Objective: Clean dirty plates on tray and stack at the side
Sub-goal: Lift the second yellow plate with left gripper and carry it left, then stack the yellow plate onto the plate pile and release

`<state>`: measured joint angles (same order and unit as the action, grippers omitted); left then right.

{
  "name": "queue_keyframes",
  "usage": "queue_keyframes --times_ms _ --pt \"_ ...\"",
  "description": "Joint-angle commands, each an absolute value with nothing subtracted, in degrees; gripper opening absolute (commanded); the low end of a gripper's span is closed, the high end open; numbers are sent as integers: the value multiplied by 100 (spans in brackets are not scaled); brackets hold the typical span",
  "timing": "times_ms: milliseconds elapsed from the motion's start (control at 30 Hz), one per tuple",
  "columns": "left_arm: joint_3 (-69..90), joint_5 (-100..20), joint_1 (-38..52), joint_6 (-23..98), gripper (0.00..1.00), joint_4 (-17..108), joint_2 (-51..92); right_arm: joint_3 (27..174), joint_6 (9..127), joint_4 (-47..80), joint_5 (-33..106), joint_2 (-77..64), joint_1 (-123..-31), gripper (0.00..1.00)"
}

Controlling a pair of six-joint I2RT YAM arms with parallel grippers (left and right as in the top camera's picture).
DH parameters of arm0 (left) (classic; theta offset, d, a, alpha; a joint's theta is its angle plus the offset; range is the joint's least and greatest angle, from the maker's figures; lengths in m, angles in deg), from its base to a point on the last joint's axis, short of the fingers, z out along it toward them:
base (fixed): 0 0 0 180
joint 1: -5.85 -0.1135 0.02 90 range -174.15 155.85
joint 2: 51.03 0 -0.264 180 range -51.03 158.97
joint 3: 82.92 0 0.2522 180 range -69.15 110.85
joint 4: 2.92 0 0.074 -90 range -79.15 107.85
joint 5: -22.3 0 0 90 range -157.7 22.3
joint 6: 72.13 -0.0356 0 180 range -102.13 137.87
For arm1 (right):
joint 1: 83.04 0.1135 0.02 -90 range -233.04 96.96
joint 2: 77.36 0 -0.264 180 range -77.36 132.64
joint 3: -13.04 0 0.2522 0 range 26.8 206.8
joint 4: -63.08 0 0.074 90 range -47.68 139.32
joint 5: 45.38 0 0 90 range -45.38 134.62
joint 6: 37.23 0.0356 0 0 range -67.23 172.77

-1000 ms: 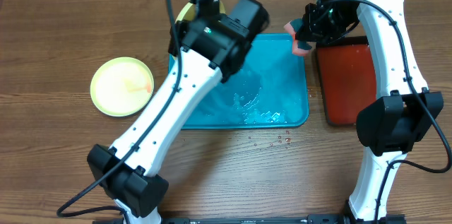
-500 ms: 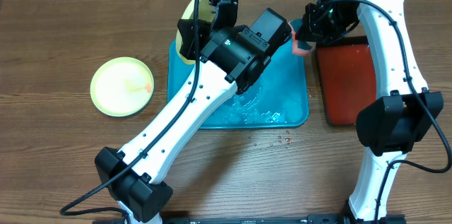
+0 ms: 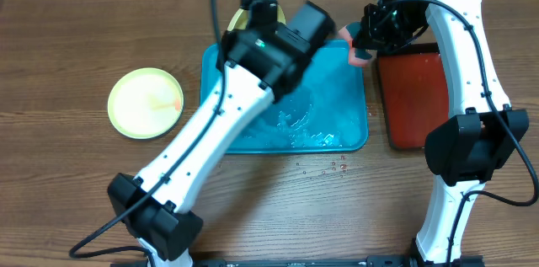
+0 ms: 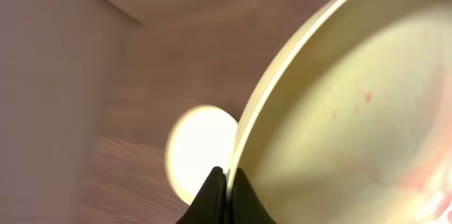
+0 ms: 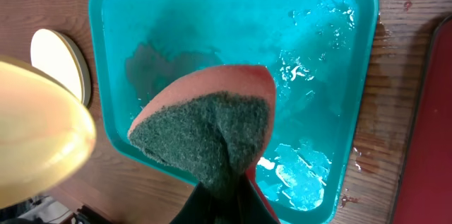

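Note:
My left gripper (image 4: 227, 179) is shut on the rim of a yellow-green plate (image 4: 353, 111) with faint red specks. It holds the plate tilted above the far left corner of the teal tray (image 3: 354, 128). In the overhead view only an edge of that plate (image 3: 238, 19) shows behind the left gripper (image 3: 255, 4). A second yellow-green plate (image 3: 145, 103) with an orange-red smear lies on the table left of the tray. My right gripper (image 5: 222, 192) is shut on an orange sponge with a green scouring face (image 5: 208, 132), above the tray's far right corner (image 3: 359, 45). The pale blue-white plate is out of view.
The teal tray (image 5: 233, 33) holds water and foam near its front right. A dark red, black-rimmed tray (image 3: 413, 98) lies right of it. Water drops (image 3: 324, 168) dot the wood in front of the teal tray. A wall runs along the table's far edge.
My left arm has swung back left and turned over the tray's far left corner, now covering more of the held plate. The right arm and sponge have not moved.

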<state>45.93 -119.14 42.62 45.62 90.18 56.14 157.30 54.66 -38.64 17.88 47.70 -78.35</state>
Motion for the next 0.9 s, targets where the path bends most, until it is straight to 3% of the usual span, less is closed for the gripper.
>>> queue_keyframes --times_ms 0,267,433,633,867 --pt "4606 -9901 3490 4479 4 9004 5514 15769 5422 -3843 1759 4759 -7861 5" --pt "4606 -7740 1694 3952 4 9015 5514 15769 5422 -3838 1761 4759 -7861 5" --pt "4604 -6909 96 3639 4 9127 5549 15769 5420 -3816 1761 4759 -7861 5" --pt "4049 -6835 -1349 3606 4 8980 5623 15769 5422 -3823 1823 4759 -7861 5" --pt "2657 -6467 -1996 3606 4 7977 5623 15769 5422 -3825 1823 4759 -7861 5"
